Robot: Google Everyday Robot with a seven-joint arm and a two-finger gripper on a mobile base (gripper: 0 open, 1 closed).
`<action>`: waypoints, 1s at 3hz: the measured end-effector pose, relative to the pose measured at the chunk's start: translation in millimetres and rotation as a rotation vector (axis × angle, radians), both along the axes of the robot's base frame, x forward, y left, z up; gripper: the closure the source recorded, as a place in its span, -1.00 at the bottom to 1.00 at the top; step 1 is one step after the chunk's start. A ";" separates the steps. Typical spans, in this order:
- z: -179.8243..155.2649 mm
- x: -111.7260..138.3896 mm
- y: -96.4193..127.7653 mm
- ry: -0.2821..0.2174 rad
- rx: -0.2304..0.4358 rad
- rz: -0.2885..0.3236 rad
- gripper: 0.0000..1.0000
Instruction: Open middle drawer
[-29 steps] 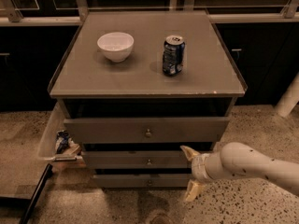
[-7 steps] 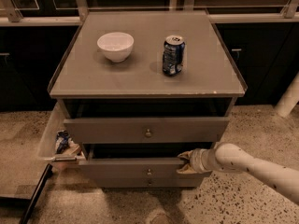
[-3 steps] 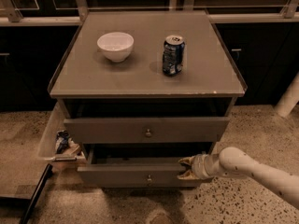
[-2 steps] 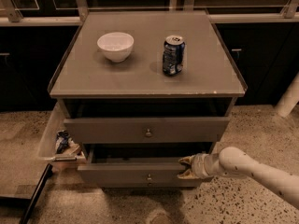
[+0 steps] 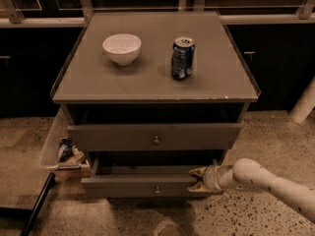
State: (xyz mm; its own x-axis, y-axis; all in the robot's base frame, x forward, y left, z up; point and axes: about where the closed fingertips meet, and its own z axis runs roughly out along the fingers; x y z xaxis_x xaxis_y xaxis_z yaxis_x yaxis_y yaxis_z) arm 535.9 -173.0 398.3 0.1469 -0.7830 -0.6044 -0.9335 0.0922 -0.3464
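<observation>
From the camera view, my gripper (image 5: 198,180) sits low at the right front of the cabinet (image 5: 231,87), pressed up against the right end of the middle drawer (image 5: 133,187). My pale arm (image 5: 275,185) reaches in from the lower right. Whether the gripper is clamped on the drawer or only resting against it I cannot tell. The middle drawer stands partly out, its grey front forward of the top drawer (image 5: 113,137) above it. A dark gap shows between the two fronts, and its small round knob (image 5: 157,190) is just left of my gripper. The top drawer has a knob (image 5: 156,140) of its own at the centre. On the cabinet's flat top a white bowl (image 5: 121,48) stands to the left and a dark drink can (image 5: 182,58) stands upright to the right, well apart. A bin (image 5: 50,146) hangs on the cabinet's left side with some crumpled packets (image 5: 67,150) in it.
</observation>
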 end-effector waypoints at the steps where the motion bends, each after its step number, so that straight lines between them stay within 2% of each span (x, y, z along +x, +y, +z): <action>1: 0.0 0.0 0.0 0.000 0.000 0.000 0.21; 2: 0.7 -0.1 -1.1 0.008 0.028 0.004 -0.26; 3: -5.0 -17.1 -5.0 0.023 0.049 0.027 -0.20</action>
